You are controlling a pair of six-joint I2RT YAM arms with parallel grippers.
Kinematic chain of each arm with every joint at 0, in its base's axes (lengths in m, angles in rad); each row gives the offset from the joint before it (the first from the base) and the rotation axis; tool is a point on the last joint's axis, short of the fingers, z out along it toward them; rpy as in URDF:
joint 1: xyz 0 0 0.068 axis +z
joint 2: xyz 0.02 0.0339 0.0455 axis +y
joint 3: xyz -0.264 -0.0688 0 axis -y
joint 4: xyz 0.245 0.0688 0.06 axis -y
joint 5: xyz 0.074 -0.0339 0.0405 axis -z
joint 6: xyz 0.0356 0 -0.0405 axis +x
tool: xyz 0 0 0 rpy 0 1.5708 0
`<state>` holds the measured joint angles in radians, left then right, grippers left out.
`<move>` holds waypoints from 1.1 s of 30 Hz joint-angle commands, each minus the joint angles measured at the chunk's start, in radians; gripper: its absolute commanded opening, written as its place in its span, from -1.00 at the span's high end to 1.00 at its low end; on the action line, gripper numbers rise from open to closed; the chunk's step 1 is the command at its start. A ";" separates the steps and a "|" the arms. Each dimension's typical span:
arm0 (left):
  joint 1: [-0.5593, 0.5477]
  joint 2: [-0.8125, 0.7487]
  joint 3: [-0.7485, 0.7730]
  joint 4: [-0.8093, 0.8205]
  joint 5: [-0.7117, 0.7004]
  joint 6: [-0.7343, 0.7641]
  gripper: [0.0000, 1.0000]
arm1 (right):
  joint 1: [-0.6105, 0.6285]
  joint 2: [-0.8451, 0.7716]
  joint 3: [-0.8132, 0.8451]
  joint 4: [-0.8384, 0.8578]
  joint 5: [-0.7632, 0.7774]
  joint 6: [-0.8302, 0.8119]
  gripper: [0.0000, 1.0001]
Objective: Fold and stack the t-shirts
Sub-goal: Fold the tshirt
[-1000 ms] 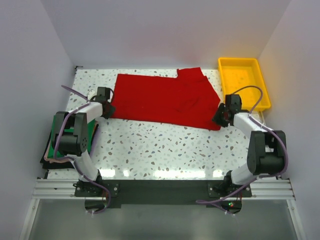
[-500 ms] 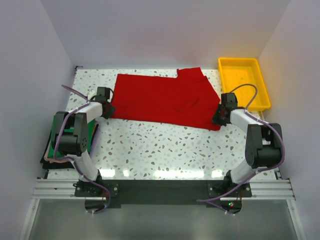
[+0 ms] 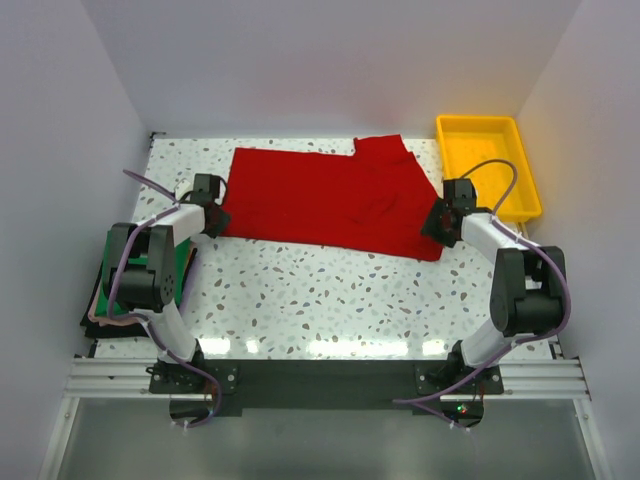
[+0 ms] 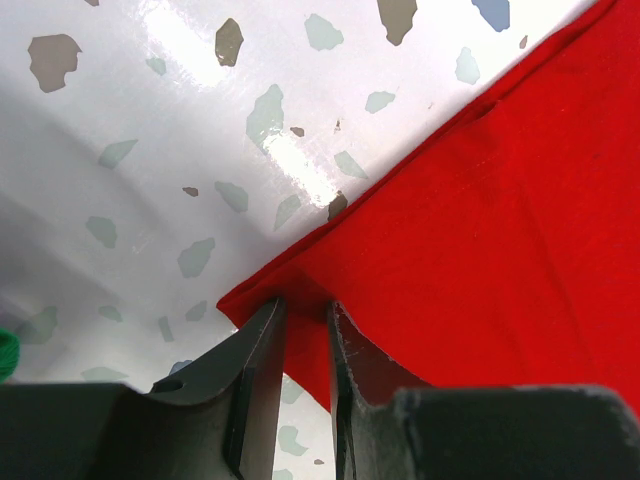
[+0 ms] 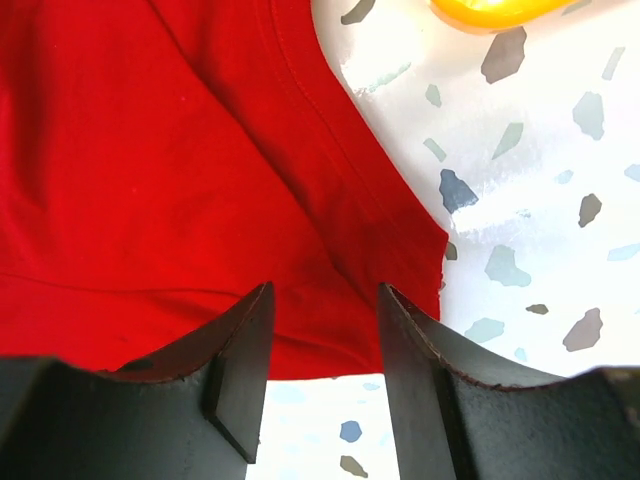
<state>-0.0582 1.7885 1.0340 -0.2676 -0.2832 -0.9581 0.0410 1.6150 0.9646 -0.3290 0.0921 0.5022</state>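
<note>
At lower centre of the left wrist view, the left pincer (image 4: 305,335) stands part open over a corner of the red t-shirt (image 4: 480,250). The right pincer (image 5: 322,300) gapes over the opposite corner (nothing gripped yet), likely so both corners lift together. The shirt lies spread across the upper middle of the surface (image 3: 330,290).

A yellow plastic tray (image 3: 480,140) sits at the far right corner of the worktop (image 3: 330,290), a glossy white surface flecked with grey and brown chips. Plain white walls (image 3: 330,60) close in the back and both sides. An aluminium rail (image 3: 110,378) runs along the near edge. The right wrist view catches the tray's rounded rim at the top.
</note>
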 commanded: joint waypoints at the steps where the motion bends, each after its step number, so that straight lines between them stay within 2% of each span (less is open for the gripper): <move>1: 0.017 0.005 -0.003 -0.033 -0.010 0.022 0.43 | 0.002 0.013 0.026 0.018 0.017 -0.008 0.01; 6: 0.017 0.006 -0.006 -0.030 -0.007 0.022 0.43 | 0.000 0.048 0.028 0.041 -0.003 -0.001 0.14; 11: 0.017 0.008 -0.009 -0.030 -0.005 0.021 0.43 | 0.000 0.074 0.036 0.048 -0.022 0.007 0.38; 18: 0.018 0.008 -0.011 -0.030 -0.010 0.022 0.43 | 0.000 0.046 0.052 0.019 -0.009 0.007 0.91; 26: 0.018 0.006 -0.009 -0.036 -0.020 0.021 0.43 | 0.000 0.025 0.091 -0.050 0.070 -0.004 0.98; 33: 0.020 0.011 -0.012 -0.038 -0.020 0.021 0.43 | -0.003 0.013 0.080 -0.038 0.090 0.002 0.89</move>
<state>-0.0532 1.7885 1.0340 -0.2676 -0.2733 -0.9577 0.0410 1.6646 1.0191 -0.3653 0.1230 0.5076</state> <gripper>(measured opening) 0.282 0.052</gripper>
